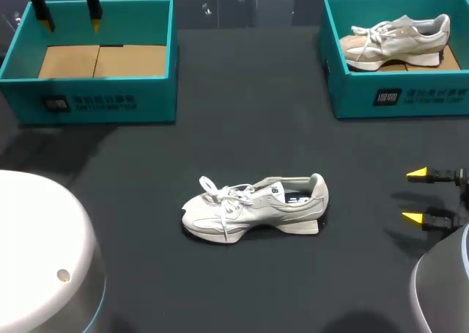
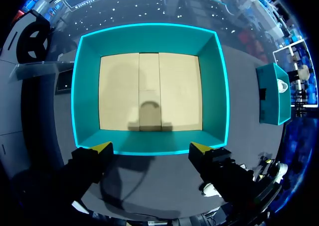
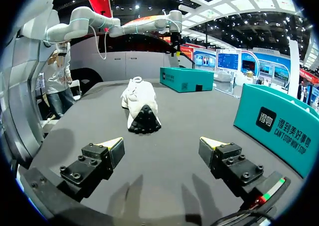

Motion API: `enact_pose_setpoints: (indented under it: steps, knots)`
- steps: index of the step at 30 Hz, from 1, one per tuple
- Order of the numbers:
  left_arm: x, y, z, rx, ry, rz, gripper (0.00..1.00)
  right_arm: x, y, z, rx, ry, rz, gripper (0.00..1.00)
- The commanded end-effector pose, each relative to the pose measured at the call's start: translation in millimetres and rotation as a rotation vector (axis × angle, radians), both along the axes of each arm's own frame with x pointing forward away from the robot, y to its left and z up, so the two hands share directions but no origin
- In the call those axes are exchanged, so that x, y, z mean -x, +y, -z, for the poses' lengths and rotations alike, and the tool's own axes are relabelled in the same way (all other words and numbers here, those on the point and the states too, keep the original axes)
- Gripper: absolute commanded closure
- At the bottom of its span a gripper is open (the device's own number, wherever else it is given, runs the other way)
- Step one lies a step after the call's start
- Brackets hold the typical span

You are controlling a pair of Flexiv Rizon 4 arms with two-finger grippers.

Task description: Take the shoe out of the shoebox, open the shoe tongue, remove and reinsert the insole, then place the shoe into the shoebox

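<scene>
A pale grey sneaker [image 1: 254, 207] lies on its sole in the middle of the dark table, toe to the left, laces loose; the right wrist view shows the sneaker [image 3: 140, 104] heel-on, well ahead of my right gripper [image 3: 162, 145], which stands open low over the table at the right edge [image 1: 415, 196]. My left gripper [image 1: 70, 21] hangs open above the empty teal shoebox [image 1: 100, 94] at the back left; its yellow fingertips [image 2: 103, 147] frame the near wall of that shoebox [image 2: 149, 144], whose cardboard floor is bare. A second sneaker [image 1: 396, 42] lies in the teal box [image 1: 410, 97] at the back right.
The right teal box [image 3: 282, 121] stands close beside my right gripper. White rounded robot housing [image 1: 37, 252] fills the front left corner, and a grey housing [image 1: 443, 282] the front right. Dark table surface lies open around the middle sneaker.
</scene>
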State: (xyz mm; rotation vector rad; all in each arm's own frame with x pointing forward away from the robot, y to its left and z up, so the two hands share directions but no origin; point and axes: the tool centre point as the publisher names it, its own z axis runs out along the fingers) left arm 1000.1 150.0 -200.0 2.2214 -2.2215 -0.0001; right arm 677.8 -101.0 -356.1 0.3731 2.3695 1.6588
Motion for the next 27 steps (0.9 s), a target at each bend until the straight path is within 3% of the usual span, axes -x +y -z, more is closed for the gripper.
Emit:
enact_pose_setpoints:
  steps: [1, 9, 24, 27]
  knots:
    - [0.1, 0.0, 0.0, 0.0, 0.0, 0.0, 0.0, -4.9, 7.7, -1.7, 0.022, -0.003, -0.02, 0.0]
    - [0.1, 0.0, 0.0, 0.0, 0.0, 0.0, 0.0, -8.9, 31.1, 6.0, -0.001, 0.01, -0.077, 0.0]
    - [0.1, 0.0, 0.0, 0.0, 0.0, 0.0, 0.0, -8.9, 31.1, 6.0, -0.001, 0.01, -0.077, 0.0]
    - [0.1, 0.0, 0.0, 0.0, 0.0, 0.0, 0.0, -10.1, 48.7, 7.3, 0.012, 0.027, -0.107, 0.0]
